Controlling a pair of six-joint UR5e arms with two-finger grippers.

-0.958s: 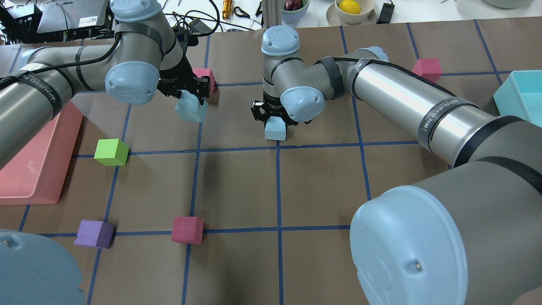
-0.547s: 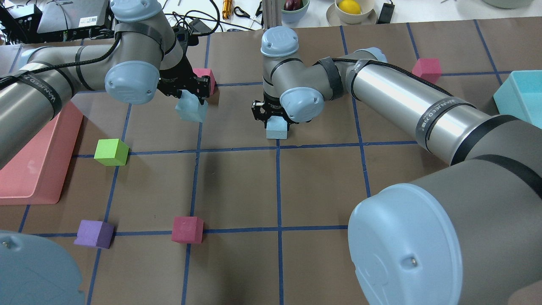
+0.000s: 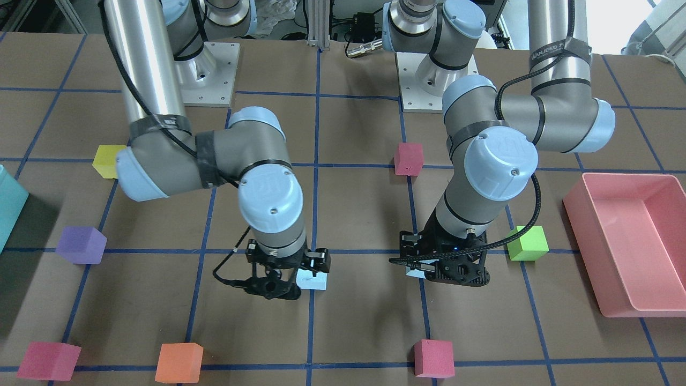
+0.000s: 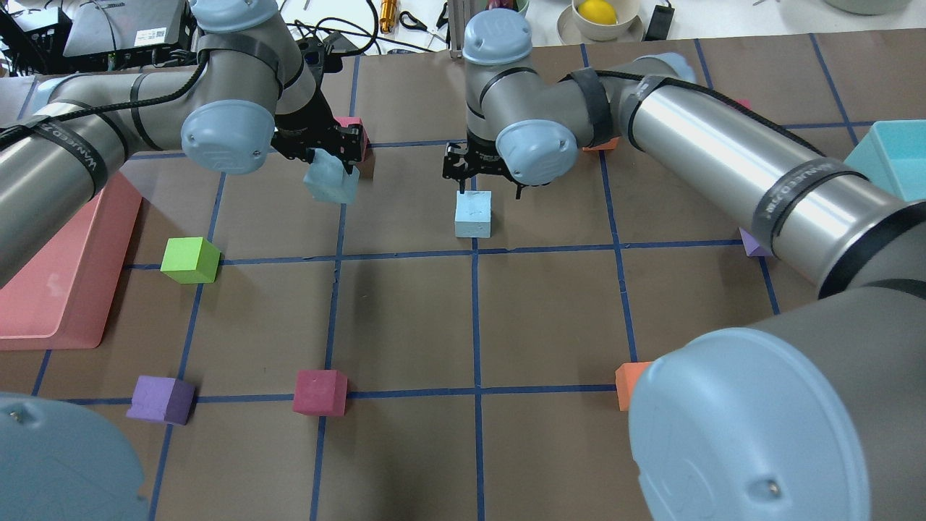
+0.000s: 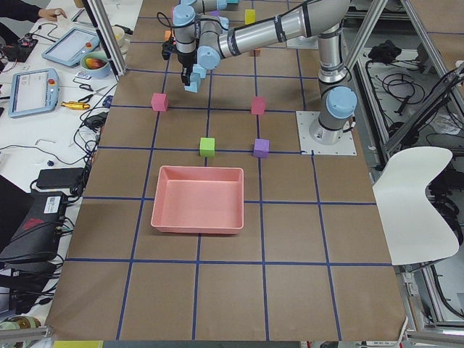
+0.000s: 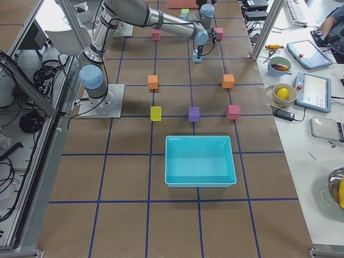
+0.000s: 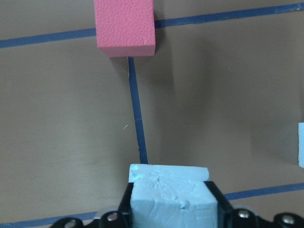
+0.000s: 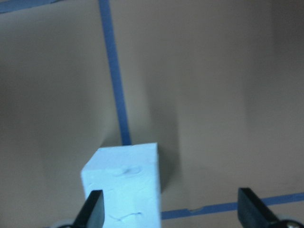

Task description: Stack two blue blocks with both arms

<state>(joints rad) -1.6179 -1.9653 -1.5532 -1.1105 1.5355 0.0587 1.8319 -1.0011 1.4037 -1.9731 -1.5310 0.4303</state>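
My left gripper (image 4: 331,168) is shut on one pale blue block (image 4: 331,187) and holds it tilted well above the table. The left wrist view shows that block (image 7: 168,204) between the jaws. The other blue block (image 4: 473,214) stands on the table by a blue tape line. My right gripper (image 4: 485,185) is open and empty just above and behind it. In the right wrist view the block (image 8: 123,183) sits by the left of its fingers (image 8: 92,211), and the jaws are spread wide. The blocks are about one grid square apart.
A pink tray (image 4: 65,275) lies at the left edge and a teal box (image 4: 886,159) at the right. Loose cubes: green (image 4: 189,259), purple (image 4: 160,399), magenta (image 4: 320,391), magenta behind the left gripper (image 4: 356,129), orange (image 4: 626,382).
My right gripper has let go of its blue block, opened and risen away from it; the block stays on the table. The left gripper still holds its block, almost unmoved.
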